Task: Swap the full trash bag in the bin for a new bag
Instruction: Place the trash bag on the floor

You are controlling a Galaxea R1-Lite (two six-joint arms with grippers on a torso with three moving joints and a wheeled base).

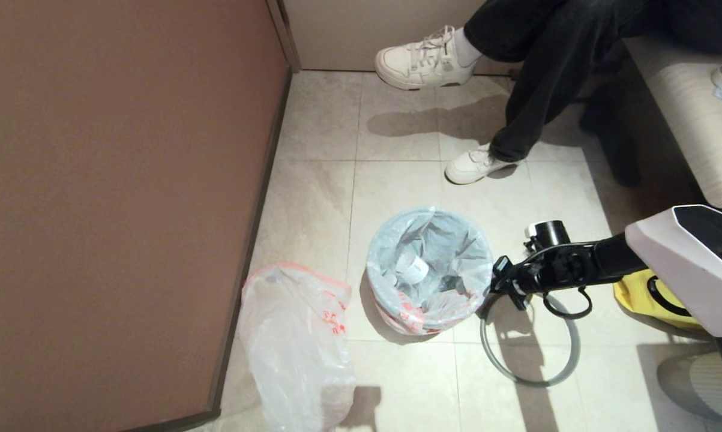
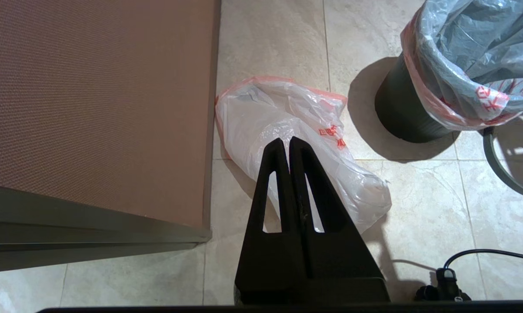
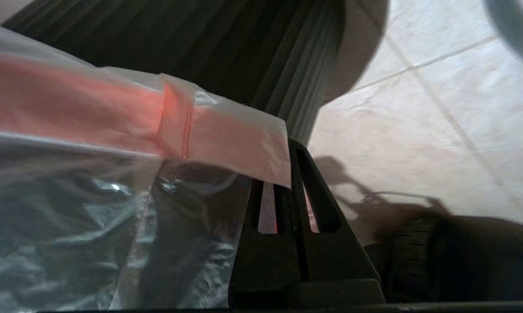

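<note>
1. Full trash bag (image 1: 428, 264) sits in the bin (image 2: 402, 117), edge folded over the rim.
2. Right gripper (image 1: 497, 283) is pinched tight on the bag's pink edge.
3. Left gripper (image 2: 289, 145) is closed, holding nothing.
4. It looks thin, soft and light; pull gently.

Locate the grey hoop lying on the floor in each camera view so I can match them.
Head: grey hoop flat on the tiles, right of the bin, under the right arm.
Left wrist: an arc at the right edge, beside the bin.
Right wrist: blurred arc, top right corner.
Shared landmark: the bin.
</note>
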